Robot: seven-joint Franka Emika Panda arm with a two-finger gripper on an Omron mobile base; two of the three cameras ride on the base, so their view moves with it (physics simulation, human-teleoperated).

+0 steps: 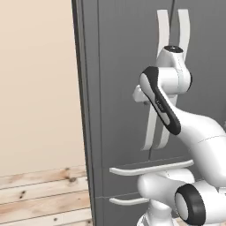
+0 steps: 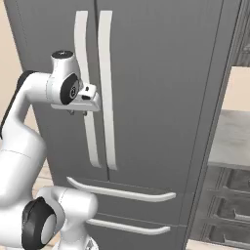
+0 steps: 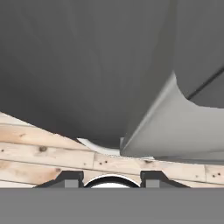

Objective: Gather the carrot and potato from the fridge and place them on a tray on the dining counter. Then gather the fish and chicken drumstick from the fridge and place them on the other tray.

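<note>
My gripper (image 2: 73, 112) sits at the left fridge door handle (image 2: 84, 73); I cannot tell whether my fingers clasp it. The handle's long axis runs twelve to six. The fridge (image 2: 156, 88) is shut, food unseen inside.

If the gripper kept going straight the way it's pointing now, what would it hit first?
It points downward beside the left door handle of the fridge. Going on, the gripper would probably reach the wooden floor, though the handle's lower end lies close; depth is unclear.
</note>
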